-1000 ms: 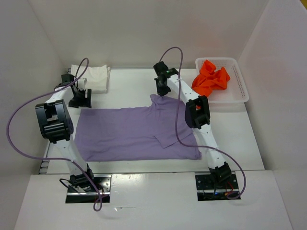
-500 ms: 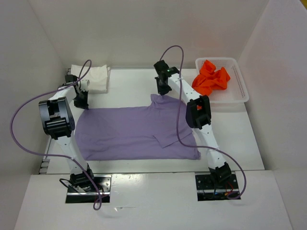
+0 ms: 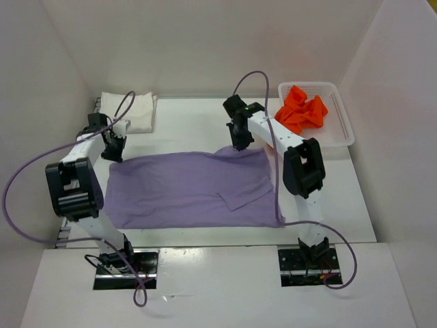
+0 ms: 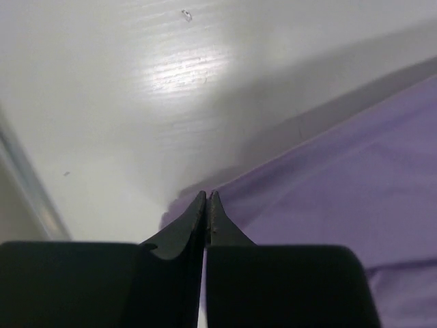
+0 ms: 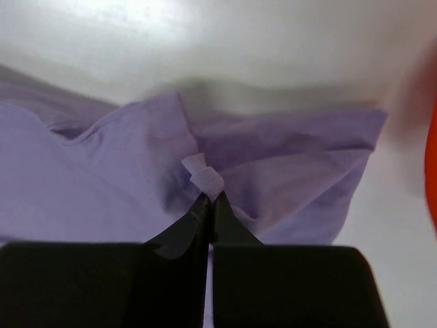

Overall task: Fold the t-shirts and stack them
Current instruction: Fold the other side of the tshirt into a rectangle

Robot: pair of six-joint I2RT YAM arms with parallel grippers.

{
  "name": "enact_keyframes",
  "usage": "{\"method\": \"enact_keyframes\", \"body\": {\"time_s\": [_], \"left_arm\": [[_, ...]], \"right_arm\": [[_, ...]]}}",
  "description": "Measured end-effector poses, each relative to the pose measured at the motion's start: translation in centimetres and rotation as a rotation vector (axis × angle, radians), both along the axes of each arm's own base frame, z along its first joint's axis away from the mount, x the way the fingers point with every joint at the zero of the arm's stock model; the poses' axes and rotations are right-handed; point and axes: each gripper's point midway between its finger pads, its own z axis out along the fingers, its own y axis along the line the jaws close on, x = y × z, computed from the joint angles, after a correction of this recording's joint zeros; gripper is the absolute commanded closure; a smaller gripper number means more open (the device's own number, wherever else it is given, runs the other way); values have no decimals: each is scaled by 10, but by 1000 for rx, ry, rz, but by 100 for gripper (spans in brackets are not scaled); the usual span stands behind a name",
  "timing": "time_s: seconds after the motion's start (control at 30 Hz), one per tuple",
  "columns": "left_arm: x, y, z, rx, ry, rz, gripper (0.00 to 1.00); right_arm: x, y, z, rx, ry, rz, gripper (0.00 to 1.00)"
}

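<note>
Jaws clamped on lavender cloth, both arms.
Left gripper [image 4: 207,199] bites the far left corner of the lavender t-shirt [image 3: 184,191], right gripper [image 5: 209,198] its bunched far edge; I see the orange t-shirt [image 3: 300,109] heaped in the basket [image 3: 347,130], the white t-shirt [image 3: 133,109] folded at the table [image 3: 191,119] edge, far left.

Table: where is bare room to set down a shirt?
Bare: the far table strip between the folded white cloth t-shirt and the white plastic mesh basket, and the patch before that basket. Crowded: the middle, under the spread lavender cloth t-shirt.
</note>
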Motion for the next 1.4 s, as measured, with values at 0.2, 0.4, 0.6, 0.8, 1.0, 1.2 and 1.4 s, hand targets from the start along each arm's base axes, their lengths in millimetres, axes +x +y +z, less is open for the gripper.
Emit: {"method": "enact_keyframes", "body": {"time_s": [0.2,0.4,0.6,0.8,1.0,1.2,1.4], "left_arm": [[-36,-4,60,146,-158,-169,100],[-74,-7,15,181,-49,-274,100],[-82,-6,-3,183,2,-294,100],[-83,-3,-4,202,9,-308,100],[-92,1,-12,230,44,-323,100],[-86,4,-8,242,28,-309,100],[-36,14,42,270,-134,-222,100]], "right_arm": [[-74,-13,28,61,0,2,100],[-121,-25,-3,67,77,-34,100],[-133,-21,-18,86,116,-51,100],[-144,-7,-24,110,128,-30,100],[-154,-10,-34,102,161,-37,100],[-154,-12,-35,88,154,-46,100],[-136,-10,-20,79,86,-57,100]]}}
